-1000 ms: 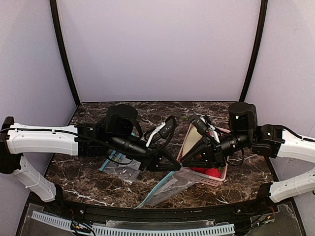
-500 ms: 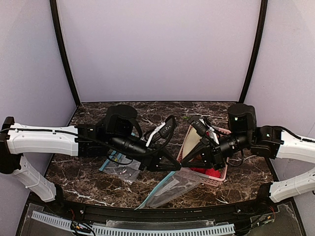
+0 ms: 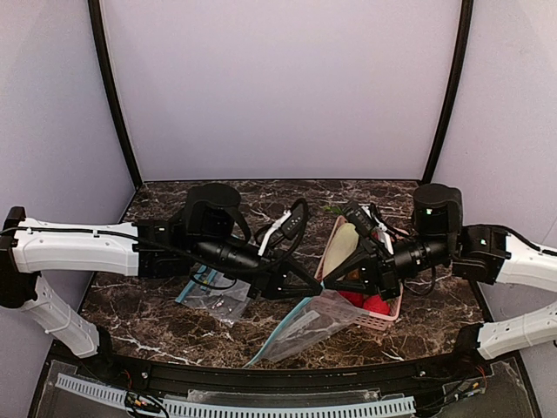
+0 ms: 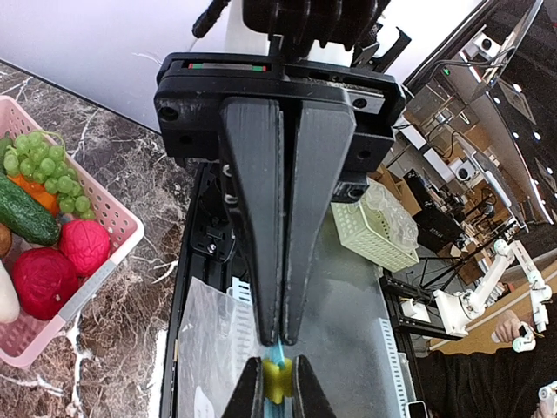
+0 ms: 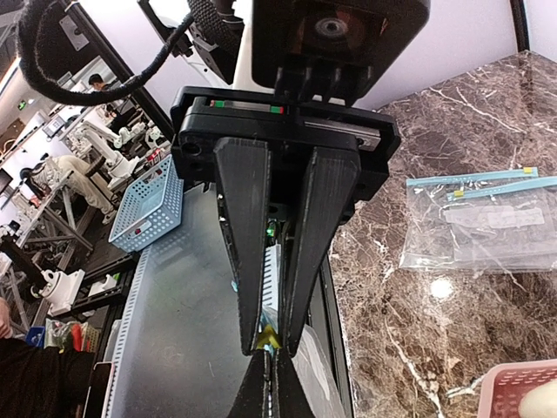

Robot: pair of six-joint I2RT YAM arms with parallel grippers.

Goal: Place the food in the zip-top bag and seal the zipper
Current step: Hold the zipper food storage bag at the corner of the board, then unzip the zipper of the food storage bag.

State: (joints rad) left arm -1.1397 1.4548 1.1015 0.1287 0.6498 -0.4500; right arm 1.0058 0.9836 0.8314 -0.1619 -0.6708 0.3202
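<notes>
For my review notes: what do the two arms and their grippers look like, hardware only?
The left arm and right arm have white shells on the near links and black joints and wrists. A black cable runs along the left arm. The left gripper and right gripper are matte black, each with two long tapered fingers and a thin red-and-green strip on the housing.
</notes>
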